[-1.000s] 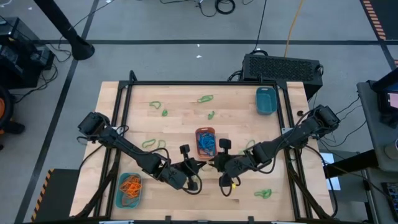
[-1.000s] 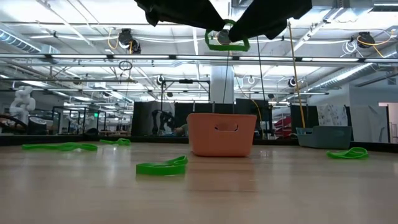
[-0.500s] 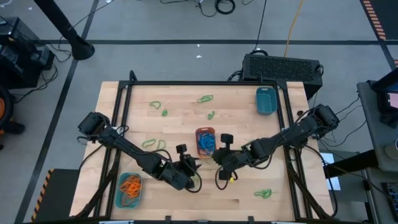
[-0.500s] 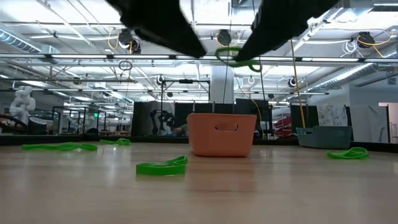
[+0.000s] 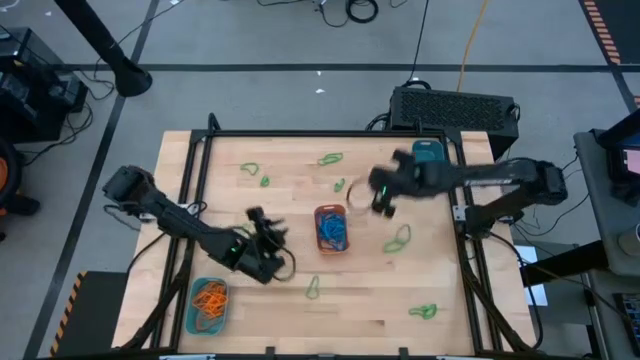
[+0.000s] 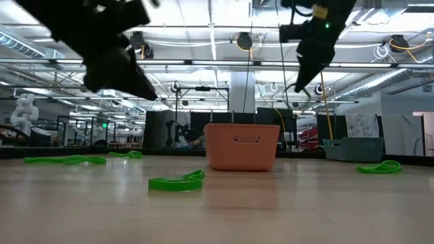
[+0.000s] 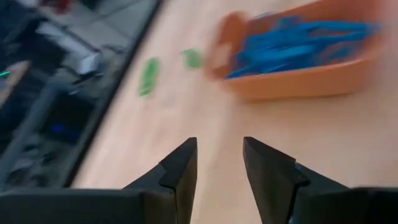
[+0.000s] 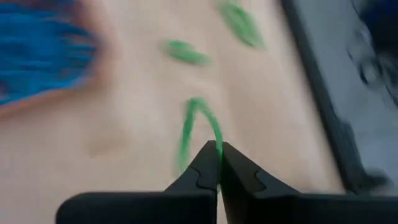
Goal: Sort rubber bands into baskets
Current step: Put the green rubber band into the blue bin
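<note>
High view: the left gripper [image 5: 268, 228] hangs over the worktop [image 5: 290, 205] just left of the orange basket [image 5: 331, 229], which sits near the middle and holds a heap of blue rubber bands [image 5: 333, 233]. The left wrist view shows its fingers [image 7: 180, 171] spread a little apart with nothing between them — bare wood below, the orange basket [image 7: 298, 56] beyond. The right gripper [image 5: 381, 198] is up and to the right of that basket, its arm reaching in from the right side. In the right wrist view its fingers [image 8: 208, 163] are pressed together and pinch a green rubber band [image 8: 198, 127], which loops out ahead of the tips. One teal basket [image 5: 207, 304] at the front-left corner holds orange rubber bands [image 5: 210, 297]; the other teal basket [image 5: 428, 160] stands at the far right. Loose green bands [image 5: 401, 238] lie scattered over the wood — one [image 6: 177, 181] lies in front of the orange basket [image 6: 242, 145] in the low view.
</note>
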